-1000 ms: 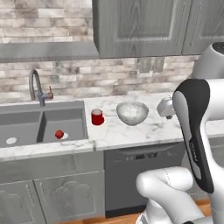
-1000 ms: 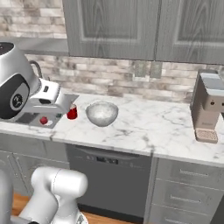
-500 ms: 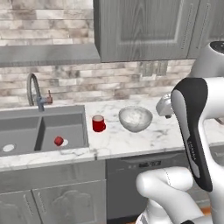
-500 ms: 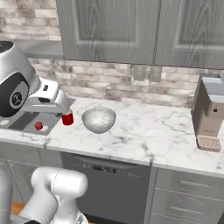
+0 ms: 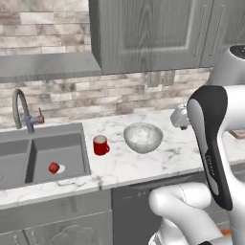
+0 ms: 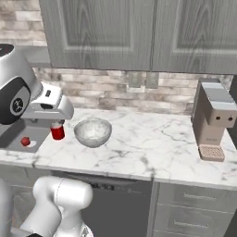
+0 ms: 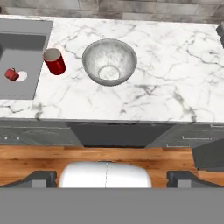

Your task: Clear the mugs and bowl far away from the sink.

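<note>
- The white arm's two-finger gripper [image 7: 112, 177] hangs high above the floor in front of the counter, its dark fingertips [image 7: 41, 178] spread wide apart with nothing between them.
- Below it in the hand view lies the front edge of the white marble counter [image 7: 175, 78], with grey cabinet fronts and a dark dishwasher panel [image 6: 118, 208] under it.
- The round, deep, pale grey speckled bowl [image 5: 143, 137] stands upright on the counter, near its middle depth and well clear of the gripper.
- The bright red cylindrical mug [image 5: 100, 145] stands upright on the counter just beside the bowl, between it and the sink rim, apart from both.
- The dark grey rectangular sink [image 5: 28, 155] is set into the counter next to that mug.
- A smaller-looking dark red mug [image 5: 54, 167] lies on its side on the floor of the nearer basin, beside the drain.
- A slim metal tap with a small red lever [image 5: 26, 114] rises behind the sink.
- At the counter's other end stands a beige-pink coffee machine [image 6: 214, 119], well apart from the bowl.
- Behind everything runs a pale brick backsplash [image 6: 115, 90], with grey wall cabinets [image 6: 139, 32] above.
</note>
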Available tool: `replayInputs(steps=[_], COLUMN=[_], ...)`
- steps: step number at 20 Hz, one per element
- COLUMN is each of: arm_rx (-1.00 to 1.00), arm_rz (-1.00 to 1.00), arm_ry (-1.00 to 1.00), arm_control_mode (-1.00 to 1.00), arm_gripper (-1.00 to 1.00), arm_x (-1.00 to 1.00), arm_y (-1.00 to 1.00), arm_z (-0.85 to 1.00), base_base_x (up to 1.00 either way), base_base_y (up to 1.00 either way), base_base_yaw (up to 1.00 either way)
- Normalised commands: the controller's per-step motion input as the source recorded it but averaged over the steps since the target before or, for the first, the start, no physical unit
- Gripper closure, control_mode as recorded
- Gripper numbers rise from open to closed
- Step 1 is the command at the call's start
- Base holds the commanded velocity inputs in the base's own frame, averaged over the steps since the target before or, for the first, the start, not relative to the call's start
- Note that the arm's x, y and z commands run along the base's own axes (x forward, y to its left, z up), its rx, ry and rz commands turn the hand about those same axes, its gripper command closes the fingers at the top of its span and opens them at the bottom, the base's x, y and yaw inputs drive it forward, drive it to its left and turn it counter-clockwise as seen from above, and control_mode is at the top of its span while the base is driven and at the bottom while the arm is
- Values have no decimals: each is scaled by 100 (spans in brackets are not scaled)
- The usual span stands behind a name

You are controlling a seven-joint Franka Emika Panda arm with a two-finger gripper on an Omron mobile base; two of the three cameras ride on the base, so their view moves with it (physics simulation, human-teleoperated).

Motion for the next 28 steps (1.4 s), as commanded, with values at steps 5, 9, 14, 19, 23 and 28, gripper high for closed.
replayInputs(steps=[5, 9, 14, 19, 23, 28], arm_rx=[0, 0, 9, 23, 15, 3], arm_rz=[0, 0, 0, 4, 2, 0], arm_ry=[0, 0, 0, 0, -5, -3], arm_control_mode=[100, 100, -100, -100, -100, -100], arm_gripper=[-100, -100, -100, -100, -100, -100], arm_x=[0, 0, 6, 6, 7, 33], arm_y=[0, 0, 0, -9, -13, -2], arm_z=[0, 0, -14, -40, -47, -41], base_base_x=[25, 25, 12, 0, 0, 0], base_base_y=[0, 0, 0, 0, 0, 0], base_base_yaw=[-29, -29, -14, 0, 0, 0])
